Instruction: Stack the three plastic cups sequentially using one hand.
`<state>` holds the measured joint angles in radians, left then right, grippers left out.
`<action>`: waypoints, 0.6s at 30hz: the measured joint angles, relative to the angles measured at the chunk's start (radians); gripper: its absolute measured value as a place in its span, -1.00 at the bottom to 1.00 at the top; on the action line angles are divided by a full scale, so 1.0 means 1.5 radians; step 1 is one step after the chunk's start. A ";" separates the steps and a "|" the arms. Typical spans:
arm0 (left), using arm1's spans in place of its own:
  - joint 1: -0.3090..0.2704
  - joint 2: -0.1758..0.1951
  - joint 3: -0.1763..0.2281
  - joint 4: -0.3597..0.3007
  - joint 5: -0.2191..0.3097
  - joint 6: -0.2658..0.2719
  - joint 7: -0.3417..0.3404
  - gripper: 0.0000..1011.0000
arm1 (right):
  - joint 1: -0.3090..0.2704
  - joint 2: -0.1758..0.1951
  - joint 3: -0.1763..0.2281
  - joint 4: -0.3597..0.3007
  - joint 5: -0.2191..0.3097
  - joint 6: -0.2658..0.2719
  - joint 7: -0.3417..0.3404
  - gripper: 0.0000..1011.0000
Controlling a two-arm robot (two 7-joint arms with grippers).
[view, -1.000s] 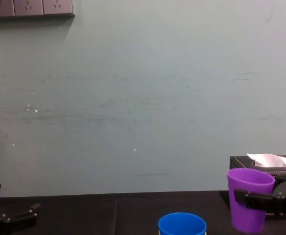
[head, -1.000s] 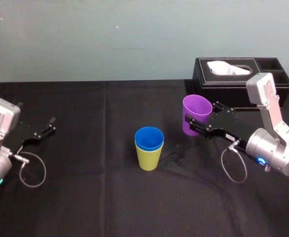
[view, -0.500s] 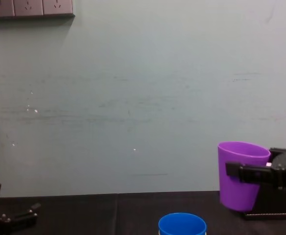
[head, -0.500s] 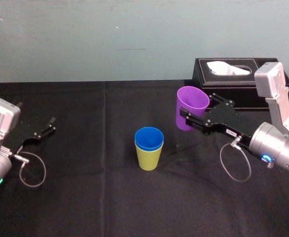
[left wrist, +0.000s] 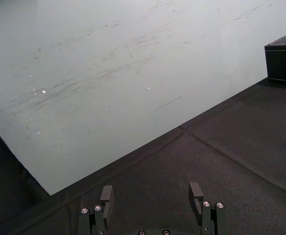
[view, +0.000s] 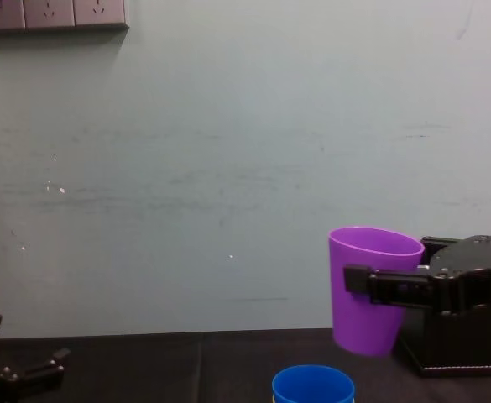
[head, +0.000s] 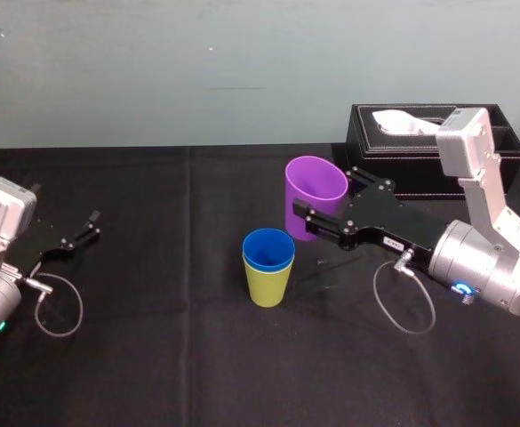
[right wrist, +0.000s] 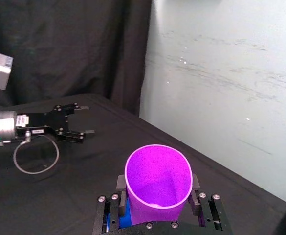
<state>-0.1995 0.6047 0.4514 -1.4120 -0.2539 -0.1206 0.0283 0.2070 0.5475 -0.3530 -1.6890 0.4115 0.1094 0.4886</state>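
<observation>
Head view: blue cup (head: pixel 268 247) is already nested in the yellow-green cup (head: pixel 267 286), and the pair stands mid-table on the black cloth (head: pixel 153 356). Right gripper (head: pixel 324 197) is clenched around the purple cup (head: pixel 313 181), which hangs in the air to the right of and a bit behind the stack. It's near the stack but not over it, and slightly tilted. Black tissue box (head: pixel 420 133) sits behind the arm, well apart from the cups. Left gripper (head: pixel 91 225) is parked far left, holding nothing. Left wrist view: it's released, wide open over bare cloth. Right wrist view: purple cup sits between the jaws, mouth up, nothing inside. Chest view: purple base is above the blue rim and off to its right. I'd call it two of three done. What's left: shift purple over the blue mouth, lower it in, let go. Lining it up looks like the only fiddly part.
</observation>
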 joint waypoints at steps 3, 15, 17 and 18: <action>0.000 0.000 0.000 0.000 0.000 0.000 0.000 1.00 | 0.003 0.001 -0.008 -0.004 -0.001 0.000 0.000 0.45; 0.000 0.000 0.000 0.000 0.000 0.000 0.000 1.00 | 0.020 -0.006 -0.042 0.004 -0.013 0.005 0.002 0.45; 0.000 0.000 0.000 0.000 0.000 0.000 0.000 1.00 | 0.025 -0.009 -0.049 0.009 -0.017 0.006 0.001 0.45; 0.000 0.000 0.000 0.000 0.000 0.000 0.000 1.00 | 0.026 -0.010 -0.051 0.010 -0.019 0.006 0.001 0.45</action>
<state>-0.1995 0.6047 0.4514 -1.4120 -0.2539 -0.1205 0.0283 0.2458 0.5328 -0.4299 -1.6738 0.3836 0.1185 0.4905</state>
